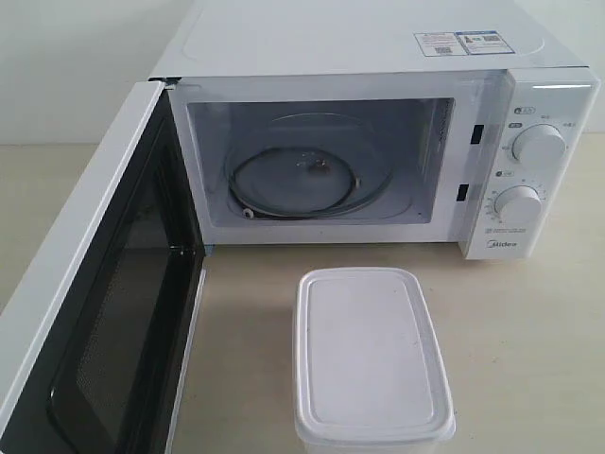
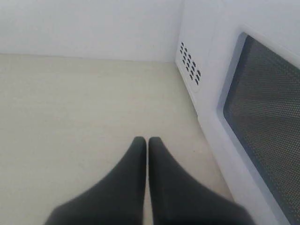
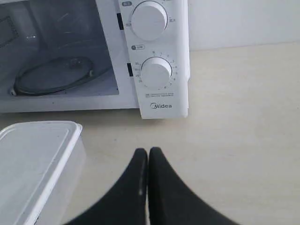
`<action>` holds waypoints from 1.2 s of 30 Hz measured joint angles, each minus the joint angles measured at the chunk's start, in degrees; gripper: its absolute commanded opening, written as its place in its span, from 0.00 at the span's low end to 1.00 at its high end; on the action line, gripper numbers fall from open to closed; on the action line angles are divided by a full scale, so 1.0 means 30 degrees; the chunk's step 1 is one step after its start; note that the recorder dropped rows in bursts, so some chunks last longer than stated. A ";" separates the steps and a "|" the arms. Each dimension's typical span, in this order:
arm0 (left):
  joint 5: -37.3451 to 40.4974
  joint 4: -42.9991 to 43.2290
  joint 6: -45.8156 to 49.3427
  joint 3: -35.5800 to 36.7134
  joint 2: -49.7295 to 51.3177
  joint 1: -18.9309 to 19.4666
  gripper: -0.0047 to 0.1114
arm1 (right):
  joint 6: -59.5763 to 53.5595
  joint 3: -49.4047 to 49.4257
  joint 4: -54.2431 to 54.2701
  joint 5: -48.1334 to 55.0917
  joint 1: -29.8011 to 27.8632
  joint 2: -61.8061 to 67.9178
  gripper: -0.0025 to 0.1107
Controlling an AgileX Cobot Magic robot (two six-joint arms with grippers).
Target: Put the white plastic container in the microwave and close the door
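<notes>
White plastic container (image 3: 33,164) on table (image 3: 234,117) just beside pressed-together right end effector (image 3: 148,151), apparently not touching.

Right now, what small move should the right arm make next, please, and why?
Probably open the right end effector and move it toward the white plastic container: it is shut, the container sits ungripped outside the microwave, whose door stands open.

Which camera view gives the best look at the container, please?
The exterior view: the container shows almost whole from above, on the table before the open microwave. The right wrist view catches only one end of it at the picture's edge; the left wrist view shows none of it.
</notes>
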 measured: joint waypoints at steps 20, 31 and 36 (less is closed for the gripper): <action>0.0000 0.0000 0.0000 0.0000 0.0000 0.0000 0.07 | 0.0643 0.0000 0.0000 -2.0765 0.0000 -0.0072 0.02; 0.0000 0.0000 0.0000 0.0000 0.0000 0.0000 0.07 | -0.0504 -0.9456 0.2618 -0.9610 0.0000 0.3296 0.02; 0.0000 0.0000 0.0000 0.0000 0.0000 0.0000 0.07 | -0.0607 -1.3178 0.2285 -0.0802 0.0000 0.7601 0.02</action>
